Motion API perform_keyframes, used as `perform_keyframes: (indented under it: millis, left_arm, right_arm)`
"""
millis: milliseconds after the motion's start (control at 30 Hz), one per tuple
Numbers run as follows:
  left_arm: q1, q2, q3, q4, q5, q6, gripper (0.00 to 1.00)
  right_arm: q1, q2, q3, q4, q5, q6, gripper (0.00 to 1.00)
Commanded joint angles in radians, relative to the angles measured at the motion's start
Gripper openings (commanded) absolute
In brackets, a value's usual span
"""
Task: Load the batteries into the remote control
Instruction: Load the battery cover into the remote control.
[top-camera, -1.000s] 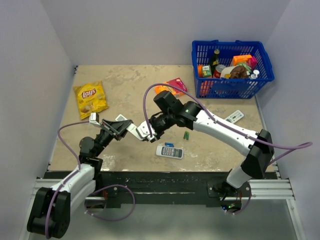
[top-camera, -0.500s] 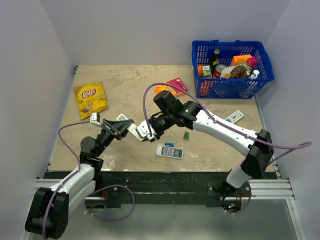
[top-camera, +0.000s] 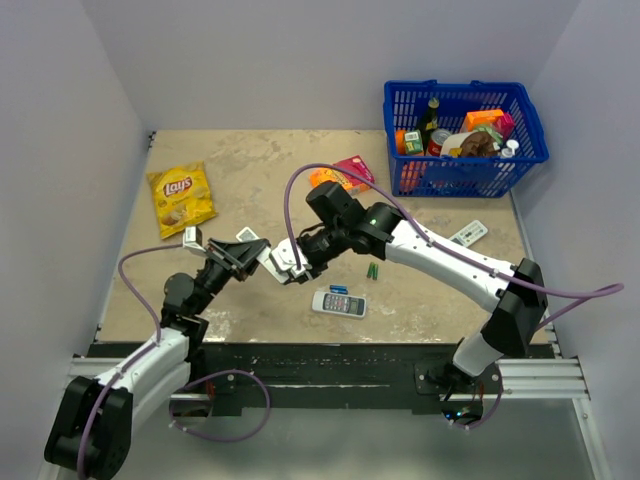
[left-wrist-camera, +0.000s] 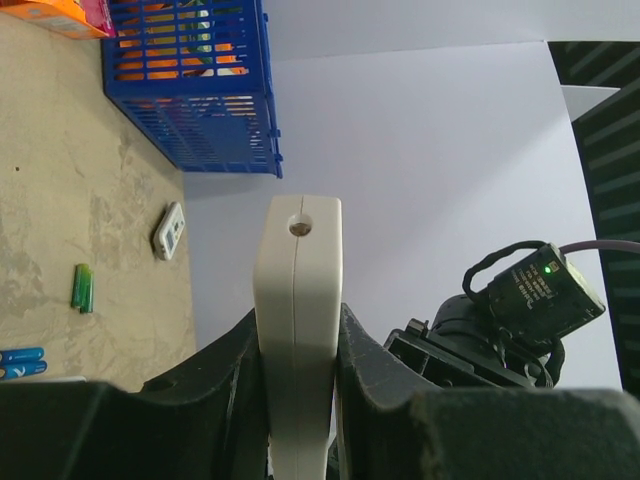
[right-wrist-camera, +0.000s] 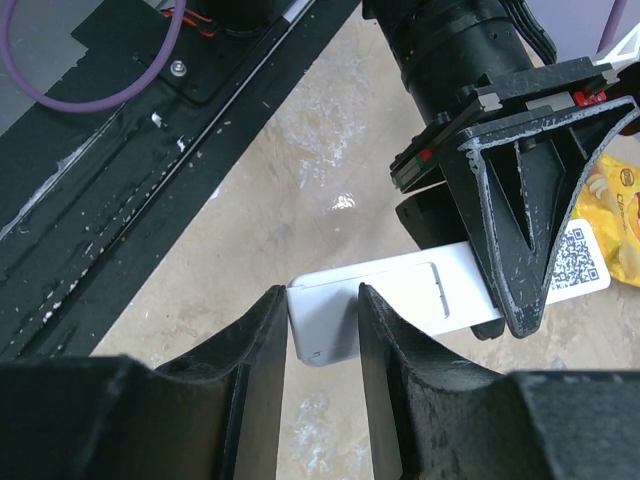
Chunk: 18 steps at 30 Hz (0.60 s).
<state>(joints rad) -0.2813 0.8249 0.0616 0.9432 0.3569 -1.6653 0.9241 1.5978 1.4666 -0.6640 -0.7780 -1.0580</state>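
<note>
The remote control, a slim white stick, hangs above the table between both arms. My left gripper is shut on one end of it. In the left wrist view the remote control stands edge-on between the left gripper's dark jaws. My right gripper meets the other end. In the right wrist view that end fills the gap of the right gripper, one finger at the tip and the other across the face beside a cover outline. The batteries lie on the table.
A white remote lies near the front, with a small blue item and a green pair beside it. Another remote lies right. A blue basket of groceries stands back right, a Lay's bag back left, and pink and orange packets in the middle.
Both grippers and the remote control have hardly moved. The grips look the same.
</note>
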Motion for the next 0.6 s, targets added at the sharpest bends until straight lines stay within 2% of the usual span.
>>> perform_keyframes:
  millis: [0, 567]
  left_arm:
    - [-0.044, -0.063, 0.086, 0.158, 0.137, -0.071, 0.00]
    - [-0.053, -0.067, 0.116, 0.207, 0.148, -0.091, 0.00]
  right_arm:
    - [-0.031, 0.057, -0.020, 0.153, 0.144, 0.019, 0.35]
    - [-0.047, 0.093, -0.075, 0.329, 0.144, 0.098, 0.35]
